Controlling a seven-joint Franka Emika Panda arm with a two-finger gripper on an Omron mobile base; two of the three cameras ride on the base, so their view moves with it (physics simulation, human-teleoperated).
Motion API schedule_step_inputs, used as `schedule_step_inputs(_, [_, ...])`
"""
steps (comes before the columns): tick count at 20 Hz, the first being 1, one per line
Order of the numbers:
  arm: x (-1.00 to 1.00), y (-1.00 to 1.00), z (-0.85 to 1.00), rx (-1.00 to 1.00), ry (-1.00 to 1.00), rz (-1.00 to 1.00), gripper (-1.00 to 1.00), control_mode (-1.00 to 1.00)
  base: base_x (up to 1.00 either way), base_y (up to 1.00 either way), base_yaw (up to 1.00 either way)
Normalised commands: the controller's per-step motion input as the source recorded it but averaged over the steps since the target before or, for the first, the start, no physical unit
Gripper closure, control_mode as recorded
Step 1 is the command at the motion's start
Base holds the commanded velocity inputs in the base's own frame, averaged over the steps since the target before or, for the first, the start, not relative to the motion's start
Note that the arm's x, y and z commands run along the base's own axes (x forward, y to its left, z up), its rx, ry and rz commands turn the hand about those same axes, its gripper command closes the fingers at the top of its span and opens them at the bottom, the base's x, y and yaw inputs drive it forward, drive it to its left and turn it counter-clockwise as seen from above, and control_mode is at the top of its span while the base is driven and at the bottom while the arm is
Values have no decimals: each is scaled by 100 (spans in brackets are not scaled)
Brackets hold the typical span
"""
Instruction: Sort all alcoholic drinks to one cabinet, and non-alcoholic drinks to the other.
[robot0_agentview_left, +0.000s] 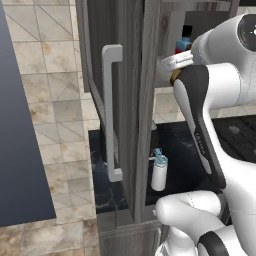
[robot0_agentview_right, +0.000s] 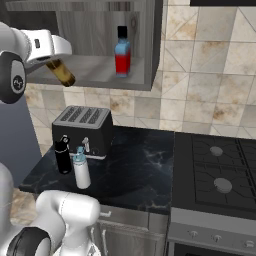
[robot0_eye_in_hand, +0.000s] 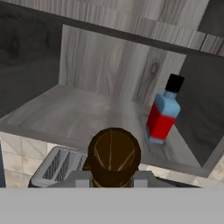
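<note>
The amber bottle (robot0_eye_in_hand: 113, 156) was found pinched in the tool (robot0_eye_in_hand: 113, 177), raised before the open cabinet (robot0_agentview_right: 145, 82). The red bottle (robot0_agentview_right: 122, 55) was seen upright inside. The right base view alone disclosed the black bottle (robot0_agentview_right: 62, 156) beside the white bottle (robot0_agentview_right: 81, 170) on the table (robot0_agentview_right: 140, 170).

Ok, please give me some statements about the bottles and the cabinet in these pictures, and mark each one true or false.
1. The red bottle stands upright inside the open cabinet. True.
2. The gripper is empty. False: it is shut on the amber bottle, held in front of the cabinet shelf.
3. The white bottle with the teal lid stands on the counter, near the toaster. True.
4. The black bottle is on the cabinet shelf. False: it stands on the counter beside the white bottle.
5. The cabinet door is closed. False: it is swung open.
</note>
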Motion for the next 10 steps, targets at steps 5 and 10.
schedule_step_inputs(5, [13,0,0,0,-3,-1,100,-100,0,0,0])
schedule_step_inputs(10, [15,0,0,0,-2,-1,100,-100,0,0,0])
